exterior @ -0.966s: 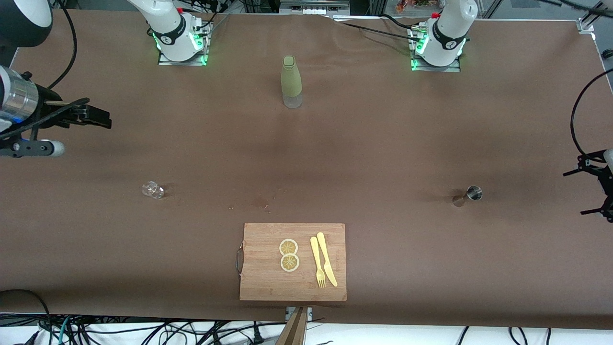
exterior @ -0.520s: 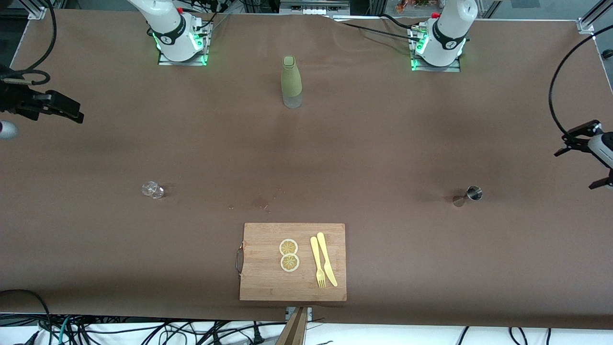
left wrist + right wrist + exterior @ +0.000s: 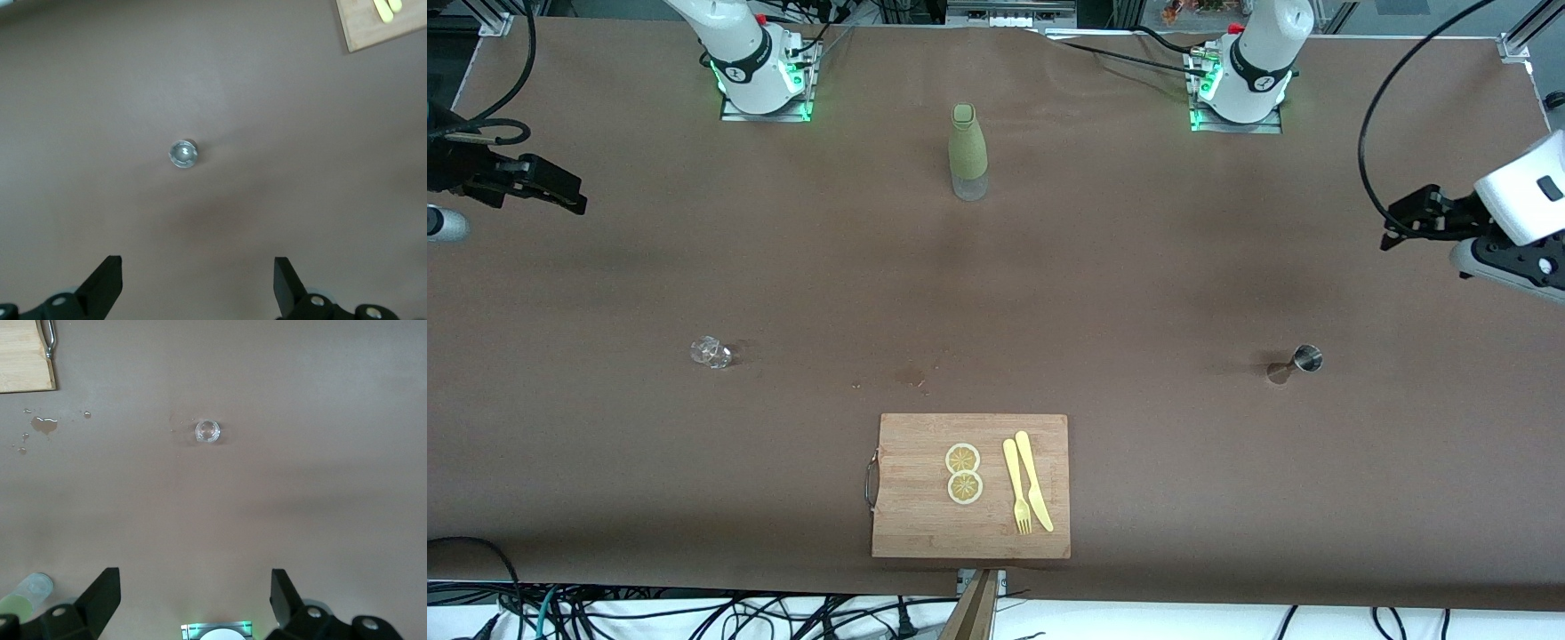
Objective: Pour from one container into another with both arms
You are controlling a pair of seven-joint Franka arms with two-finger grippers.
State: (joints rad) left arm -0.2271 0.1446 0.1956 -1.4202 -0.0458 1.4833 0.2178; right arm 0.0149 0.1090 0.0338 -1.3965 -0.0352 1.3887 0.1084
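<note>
Two grippers raised and spread, nothing held.
Nearest the front camera lies the cutting board (image 3: 969,485). Farther back stand the clear glass (image 3: 711,352), toward the right arm's end, and the metal jigger (image 3: 1307,358), toward the left arm's end. Farthest stands the green bottle (image 3: 967,152), between the bases. The left gripper (image 3: 197,287) hangs over the jigger's end of the table, the right gripper (image 3: 195,599) over the glass's end.

Brown tabletop, pale yellow cutlery and a green bottle
The table (image 3: 1138,267) is covered in plain matte brown; the bottle (image 3: 967,151) is olive green with a clear base; the jigger (image 3: 1307,358) is silver metal and the small glass (image 3: 711,352) clear; the light wooden board (image 3: 925,524) carries two yellow lemon slices (image 3: 963,473) with segment patterns, a pale yellow fork (image 3: 1016,487) and knife (image 3: 1033,480); both white arms end in black grippers
</note>
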